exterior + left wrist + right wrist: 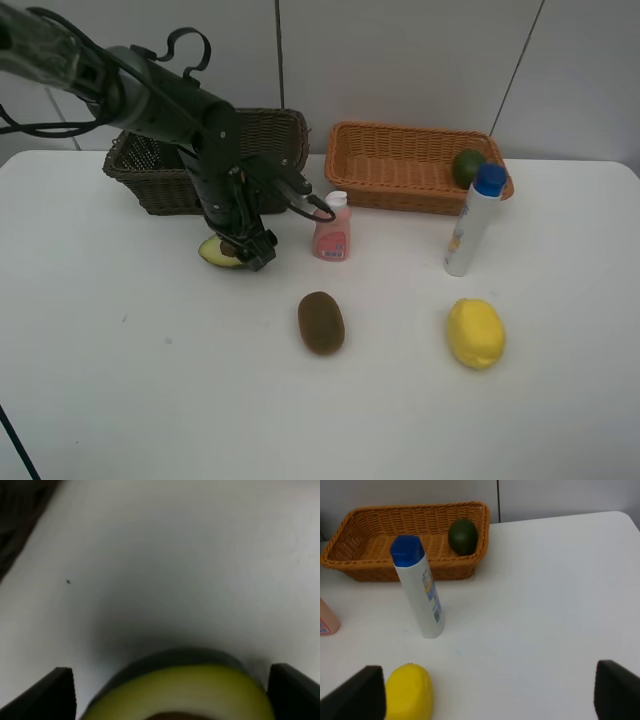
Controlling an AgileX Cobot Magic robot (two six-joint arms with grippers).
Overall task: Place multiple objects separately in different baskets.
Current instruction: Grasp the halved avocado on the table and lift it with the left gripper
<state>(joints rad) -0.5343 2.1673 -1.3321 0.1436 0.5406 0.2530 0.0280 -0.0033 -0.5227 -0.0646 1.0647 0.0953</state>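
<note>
Pink plastic gives you the landmark: the pink bottle (332,228) stands upright on the white worktop (140,390), and everything below is placed from it as the high camera sees it.

Just left of the bottle, your left tool (250,248) is down at the worktop over the halved avocado (215,252). The left wrist view shows its jaws wide, one dark fingertip on each side of the fruit. The pale cut face lies between them, with a sliver of worktop showing on one side. You cannot tell from that view whether the other fingertip touches the skin.

Behind the bottle and to its left sits the dark brown basket (150,190). The left arm crosses in front of it, so you cannot see what it holds.

Behind the bottle and to its right sits the orange-tan basket (400,195), with the green avocado (467,167) in its far right corner.

Right of the bottle, well apart from it, the white blue-capped tube (472,225) stands upright, just in front of that basket's right end.

In front of the bottle lies the brown kiwi (321,322). The yellow lemon (476,333) lies in front and to the right, near the foot of the tube.

Your right tool (490,695) shows only in its own wrist view: jaws spread wide, nothing between them, above bare worktop beside the lemon.
</note>
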